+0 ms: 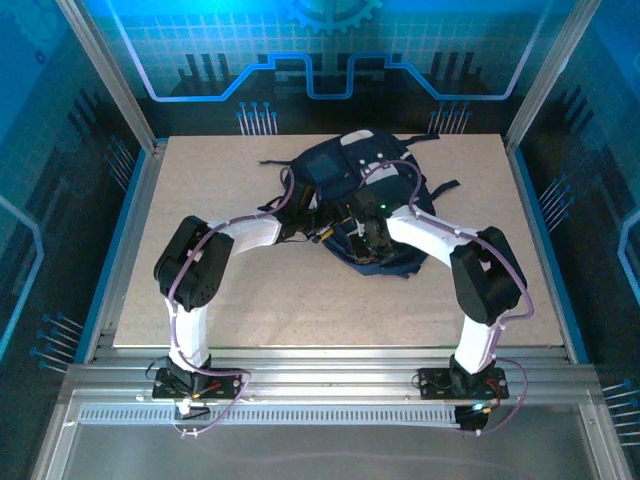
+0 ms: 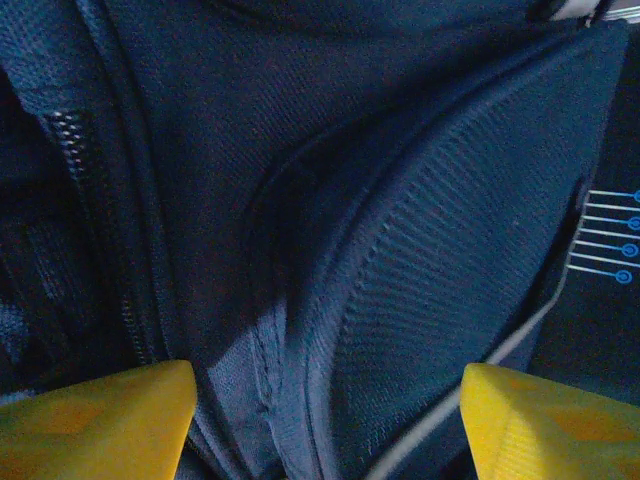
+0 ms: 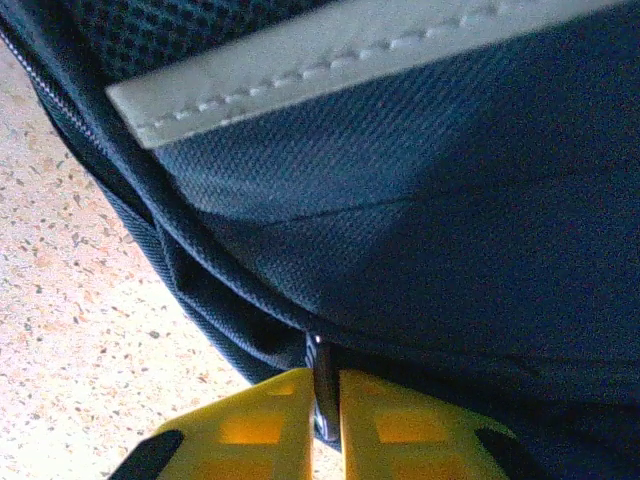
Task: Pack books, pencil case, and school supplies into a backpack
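The dark navy backpack [image 1: 338, 172] lies at the table's far middle, and both arms reach into its near side. My left gripper [image 2: 325, 425] is open, its yellow fingers [image 2: 95, 420] wide apart over a fold of backpack [image 2: 400, 250] fabric beside a zipper line [image 2: 100, 200]. My right gripper [image 3: 325, 405] is at the backpack's [image 3: 430, 230] lower edge, shut on a thin dark zipper pull [image 3: 322, 368]. In the top view the left gripper [image 1: 310, 226] and right gripper [image 1: 366, 236] sit close together against the bag. The books, pencil case and school supplies are out of view.
The speckled beige table [image 1: 200, 290] spreads round the backpack, with bare surface [image 3: 70, 300] just left of the right gripper. A white-grey stitched stripe [image 3: 330, 60] crosses the bag's panel. Straps [image 1: 440, 190] trail off the bag's right side. Blue walls enclose the table.
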Controlling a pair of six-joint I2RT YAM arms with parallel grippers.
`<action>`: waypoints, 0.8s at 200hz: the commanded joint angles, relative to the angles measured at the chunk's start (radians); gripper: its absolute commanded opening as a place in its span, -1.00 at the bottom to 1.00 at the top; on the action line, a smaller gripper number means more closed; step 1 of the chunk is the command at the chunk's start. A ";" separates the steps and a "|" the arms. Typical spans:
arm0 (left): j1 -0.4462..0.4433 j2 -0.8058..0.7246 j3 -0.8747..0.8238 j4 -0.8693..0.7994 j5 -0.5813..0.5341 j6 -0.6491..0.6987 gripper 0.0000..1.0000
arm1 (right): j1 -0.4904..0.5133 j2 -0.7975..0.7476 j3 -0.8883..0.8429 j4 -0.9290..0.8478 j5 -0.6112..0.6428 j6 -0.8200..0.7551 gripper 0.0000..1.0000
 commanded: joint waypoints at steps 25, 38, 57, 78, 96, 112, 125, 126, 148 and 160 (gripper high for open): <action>0.000 0.038 0.047 0.010 -0.033 -0.012 0.42 | 0.024 0.083 0.007 -0.012 0.074 0.050 -0.56; 0.001 0.041 0.053 0.010 -0.033 -0.012 0.42 | 0.024 0.097 0.015 -0.018 0.086 0.051 -0.54; -0.001 0.039 0.057 0.015 -0.040 -0.015 0.42 | 0.024 0.096 0.007 -0.008 0.080 0.042 -0.60; -0.001 0.050 0.071 0.013 -0.036 -0.018 0.43 | 0.020 0.060 -0.016 0.010 0.082 0.042 -0.84; -0.002 0.064 0.083 0.013 -0.033 -0.024 0.41 | 0.001 0.004 -0.037 0.023 0.048 0.041 -1.00; -0.001 0.076 0.102 0.000 -0.036 -0.015 0.37 | -0.025 -0.062 -0.059 0.022 -0.006 0.031 -1.00; -0.002 0.082 0.115 -0.013 -0.047 0.002 0.32 | -0.054 -0.121 -0.086 0.027 -0.074 0.014 -1.00; -0.001 0.083 0.116 -0.014 -0.048 0.004 0.32 | -0.056 -0.126 -0.088 0.028 -0.081 0.013 -1.00; 0.001 0.099 0.140 -0.032 -0.072 0.044 0.08 | -0.106 -0.201 -0.130 0.055 -0.227 -0.020 -1.00; 0.002 0.113 0.162 -0.044 -0.071 0.062 -0.21 | -0.128 -0.221 -0.147 0.073 -0.308 -0.040 -1.00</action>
